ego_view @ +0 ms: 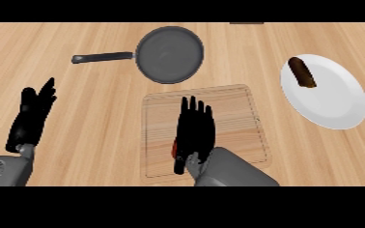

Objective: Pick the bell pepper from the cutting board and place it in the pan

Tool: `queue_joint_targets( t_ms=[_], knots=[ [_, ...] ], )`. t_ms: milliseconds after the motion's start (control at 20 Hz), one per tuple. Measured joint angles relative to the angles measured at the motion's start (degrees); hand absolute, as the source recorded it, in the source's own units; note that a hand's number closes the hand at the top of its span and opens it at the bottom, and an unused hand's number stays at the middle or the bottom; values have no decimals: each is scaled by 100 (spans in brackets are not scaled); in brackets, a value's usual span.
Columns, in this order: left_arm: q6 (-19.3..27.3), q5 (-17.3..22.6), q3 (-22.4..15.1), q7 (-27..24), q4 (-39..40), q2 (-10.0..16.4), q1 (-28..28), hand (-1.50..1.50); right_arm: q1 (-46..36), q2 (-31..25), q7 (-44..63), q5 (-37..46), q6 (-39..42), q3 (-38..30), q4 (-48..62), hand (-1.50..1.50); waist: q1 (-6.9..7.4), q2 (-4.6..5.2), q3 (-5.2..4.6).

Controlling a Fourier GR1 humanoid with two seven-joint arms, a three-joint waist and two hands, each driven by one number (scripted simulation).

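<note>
A wooden cutting board [235,111] lies in the middle of the counter. My right hand [194,130] is stretched flat over it, fingers straight and pointing away from me. A sliver of red, the bell pepper [175,148], peeks out at the left edge of that hand, near the thumb; the hand hides the rest. The dark grey pan [170,54] sits beyond the board with its black handle [103,57] pointing left; nothing is in it. At the left edge my left hand [32,116] stays open, fingers up.
A white plate [331,99] at the right holds a dark brown oblong item [302,72]. Bare wooden counter surrounds the board and pan.
</note>
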Motion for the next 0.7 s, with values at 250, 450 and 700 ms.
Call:
queue_joint_targets(
  t_ms=[250, 450, 700],
  knots=[
    [-126, 18, 106, -101, 43, 18, 49, 0, -57, 2, -36, -139, -159, 60, 298, -150, 24, 4, 0],
    [-222, 35, 212, -82, 60, 84, 65, 0, 25, 6, -107, -146, -222, 27, 499, -150, 5, 2, 1],
    [-188, -76, 205, -64, -1, -30, 97, 0, 23, 26, -254, -102, -249, 192, 762, 150, -3, -3, 3]
  ],
)
